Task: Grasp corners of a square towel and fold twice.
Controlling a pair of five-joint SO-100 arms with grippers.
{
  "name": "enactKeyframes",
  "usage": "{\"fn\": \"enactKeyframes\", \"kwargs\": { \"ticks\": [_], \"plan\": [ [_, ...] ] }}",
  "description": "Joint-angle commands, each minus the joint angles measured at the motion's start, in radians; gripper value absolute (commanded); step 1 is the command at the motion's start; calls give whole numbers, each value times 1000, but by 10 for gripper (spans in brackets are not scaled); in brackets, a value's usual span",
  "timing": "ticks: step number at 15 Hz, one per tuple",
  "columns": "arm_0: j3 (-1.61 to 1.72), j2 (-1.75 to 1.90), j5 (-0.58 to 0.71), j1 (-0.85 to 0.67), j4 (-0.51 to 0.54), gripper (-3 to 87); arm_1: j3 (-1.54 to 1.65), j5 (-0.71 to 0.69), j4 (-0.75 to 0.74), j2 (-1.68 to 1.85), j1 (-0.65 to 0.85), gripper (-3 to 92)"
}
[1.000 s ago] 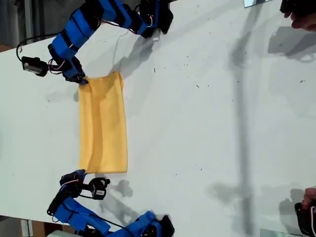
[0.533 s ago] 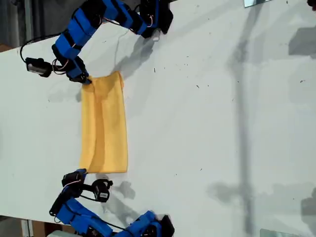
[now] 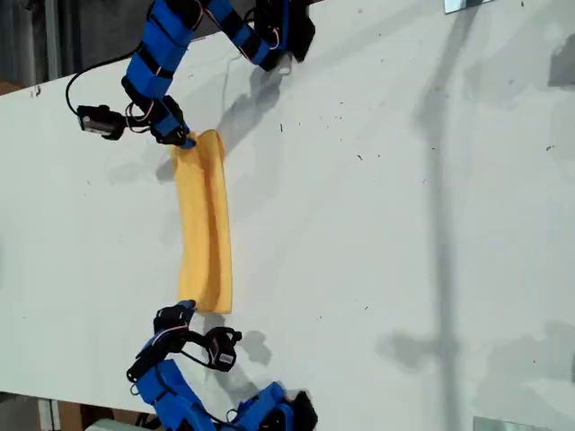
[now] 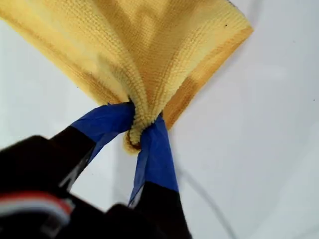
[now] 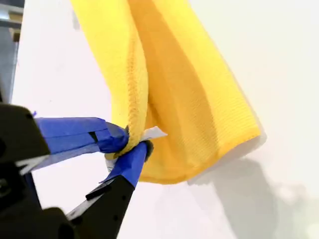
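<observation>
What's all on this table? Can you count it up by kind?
Towels: 1, yellow, pinched at both ends.
Arms: 2, blue, each with a tool: first, second.
Tags: 1, white.
Total: 4

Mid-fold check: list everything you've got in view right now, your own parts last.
table: one, white, with small dark specks, fills the exterior view.
towel: one, yellow-orange, bunched into a narrow band running from top to bottom at the exterior view's left, with a corner pinched at each end.
tag: one, white, on the towel corner at my second gripper's jaws.
arms: two, blue and black, one at the top and one at the bottom of the exterior view's left, one at each end of the towel.
my first gripper: blue-taped jaws shut on a towel corner.
my second gripper: blue-taped jaws shut on the tagged corner.
</observation>
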Motion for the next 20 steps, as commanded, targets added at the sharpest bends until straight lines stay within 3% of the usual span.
{"fn": "enactKeyframes", "kwargs": {
  "ticks": [1,3,4,5,8,11,14,18,20],
  "plan": [
    [-8,26,-23,11,-15,-14,-6,9,-18,55,3,-1],
    [-6,18,-25,-18,-8,-13,-9,12,-21,51,-15,14],
    [-5,20,-34,-37,2,23,-12,14,-21,44,-26,149],
    [-8,21,-31,-51,12,216,-15,14,-18,43,-32,231],
    [-6,48,-8,-51,26,181,-17,11,-6,58,-32,300],
    [34,120,2,-58,28,141,20,18,15,161,-26,260],
    [110,202,-5,-92,-8,137,104,38,55,311,101,251],
    [120,201,-11,-101,-21,122,-52,32,31,-12,98,404],
    [123,204,-9,-106,-21,122,-219,11,55,-242,78,423]
  ]
}}
